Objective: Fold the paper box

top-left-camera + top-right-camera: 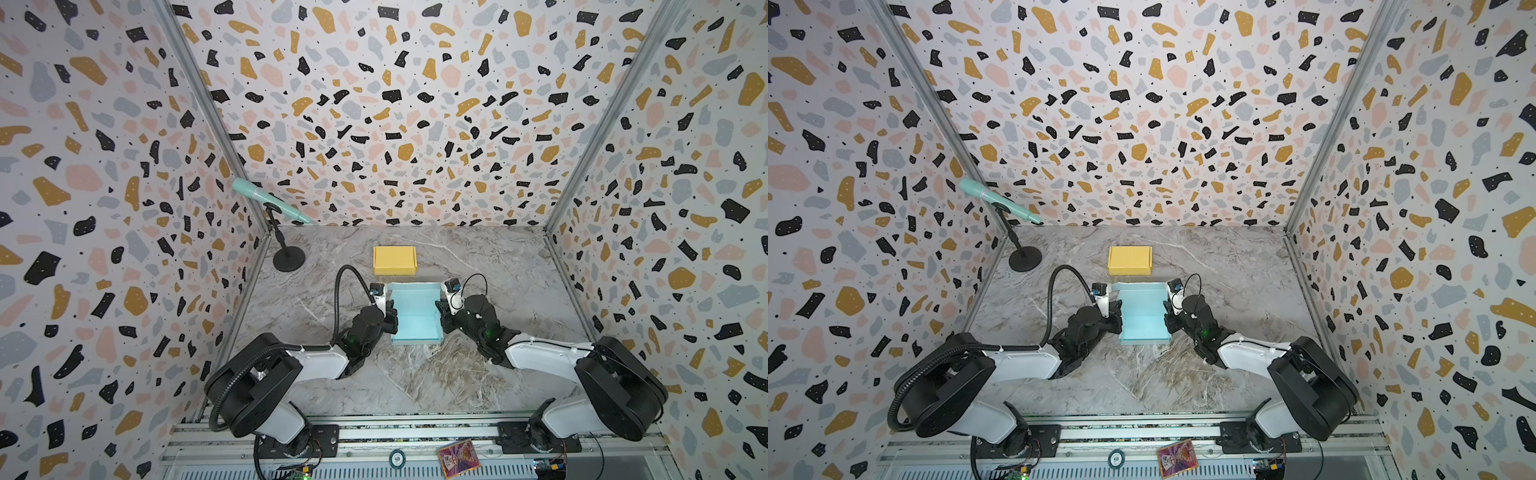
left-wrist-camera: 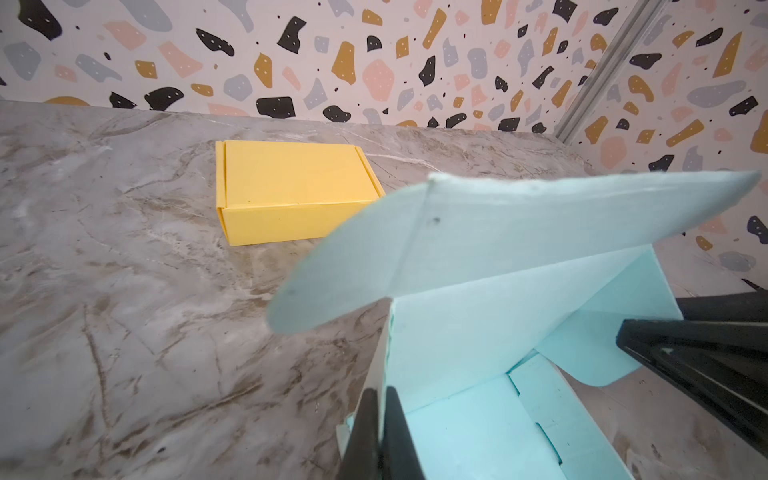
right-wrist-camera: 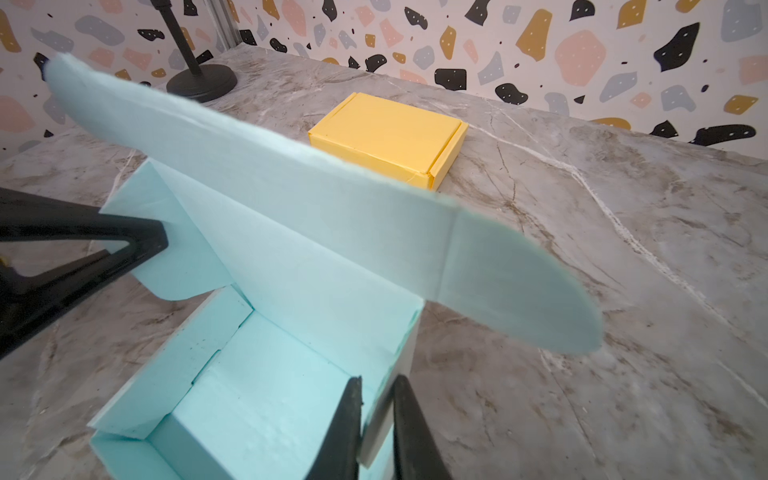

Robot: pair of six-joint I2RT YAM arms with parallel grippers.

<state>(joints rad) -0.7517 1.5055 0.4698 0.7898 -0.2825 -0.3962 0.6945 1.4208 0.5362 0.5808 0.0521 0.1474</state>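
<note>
My L pincer [image 2: 380,392] is clamped tight on the L wall of the blue paper box [image 1: 415,320]. R pincer [image 3: 378,382] pinches the R wall. Box sits mid surface [image 1: 478,374], open, w/ lid flap [image 2: 540,224] raised at the far side. Yellow box [image 1: 394,260] closed, just beyond.

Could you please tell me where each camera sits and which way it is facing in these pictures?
Top views: high over the robot's base, looking down and forward at the table; both arms show, flanking the blue box.
Left wrist: on the left arm, looking past the left gripper, shut on the blue box's wall, toward the yellow box.
Right wrist: on the right arm, past the right gripper, shut on the opposite wall.
Shared: both wrist views show the yellow box and the other gripper.
</note>
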